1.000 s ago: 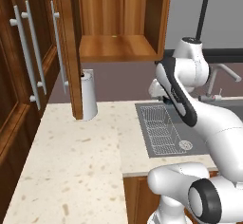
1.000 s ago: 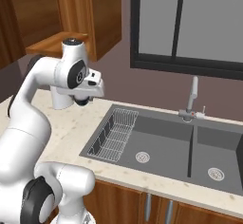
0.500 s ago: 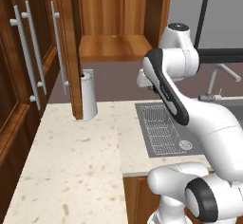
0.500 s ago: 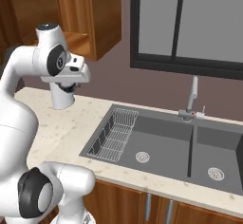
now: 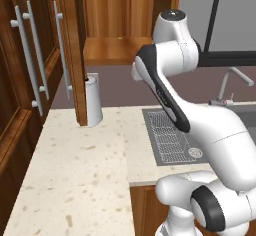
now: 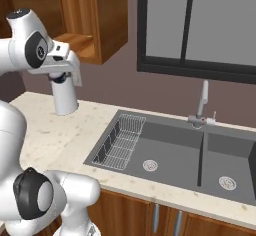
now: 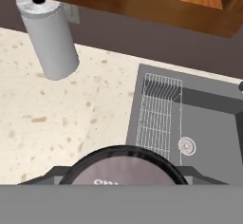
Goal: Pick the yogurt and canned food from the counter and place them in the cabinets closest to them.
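Fingers [image 7: 57, 173] closed around canned food [image 7: 124, 166]

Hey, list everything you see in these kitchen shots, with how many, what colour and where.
canned food: one, dark rim with grey-lilac top, at the bottom of the hand view, right at the end effector.
paper-towel roll: one, white, upright on the counter below the open cabinet.
counter: one, beige with brown speckles, left of the sink.
cabinets: reddish-brown wood, on the wall; one open with a plain shelf.
bar handles: steel, long, on the cabinet doors at left.
sink: one, dark grey, two basins.
wire rack: one, light wire, in the left basin.
faucet: one, grey, behind the sink.
window: one, dark frame, above the sink.
arm: one, white with dark joints, raised near the open cabinet.
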